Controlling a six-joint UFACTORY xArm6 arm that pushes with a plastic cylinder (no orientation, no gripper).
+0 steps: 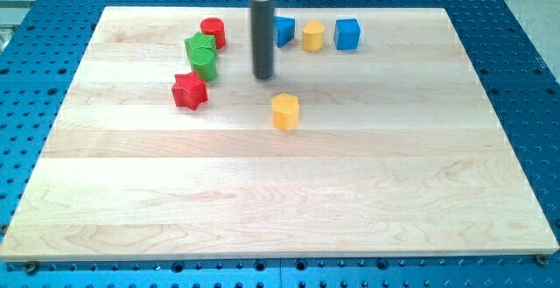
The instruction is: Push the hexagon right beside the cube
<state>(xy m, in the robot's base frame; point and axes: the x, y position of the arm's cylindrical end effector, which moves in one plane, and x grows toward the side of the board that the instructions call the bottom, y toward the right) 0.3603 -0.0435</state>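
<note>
A pale wooden board [289,200] lies on a blue perforated table [525,60] and fills most of the view. Toward the view's upper left sits a red cylinder [213,32], and just below it, touching or nearly so, a green block [201,55] with a ribbed top; whether that green mass is one piece or two pressed together cannot be told. A red star [189,90] sits just beside the green block's lower left. Near the top edge, right of centre, a partly hidden blue block [284,31] stands close to a small yellow block [313,36] whose shape is unclear
</note>
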